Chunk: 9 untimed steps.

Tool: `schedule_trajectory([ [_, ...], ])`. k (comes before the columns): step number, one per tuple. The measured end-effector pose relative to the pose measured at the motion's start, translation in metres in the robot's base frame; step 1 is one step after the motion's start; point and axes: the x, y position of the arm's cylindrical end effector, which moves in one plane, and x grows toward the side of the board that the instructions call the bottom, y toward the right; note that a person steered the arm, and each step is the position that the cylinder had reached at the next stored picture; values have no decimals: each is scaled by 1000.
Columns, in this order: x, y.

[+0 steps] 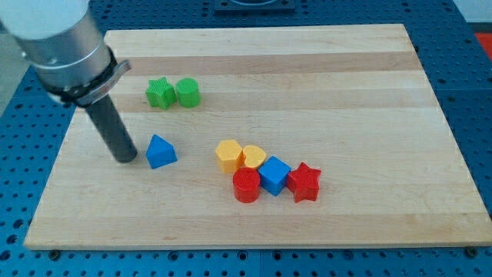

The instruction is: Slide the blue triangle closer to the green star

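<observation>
The blue triangle (161, 151) lies on the wooden board, left of centre. The green star (160, 93) lies above it toward the view's top, touching a green round block (187, 92) on its right. My tip (126, 158) rests on the board just left of the blue triangle, a small gap apart from it. The dark rod rises up and left to the grey arm body at the view's top left.
A cluster lies right of centre: a yellow pentagon-like block (228, 155), a yellow heart (253, 158), a red cylinder (247, 185), a blue cube (274, 175) and a red star (304, 182). The board's left edge (58, 165) is near my tip.
</observation>
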Motion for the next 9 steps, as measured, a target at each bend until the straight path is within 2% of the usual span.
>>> schedule_trajectory([
  [1, -6, 29],
  [2, 10, 27],
  [3, 59, 20],
  [4, 76, 25],
  [6, 38, 34],
  [9, -25, 85],
])
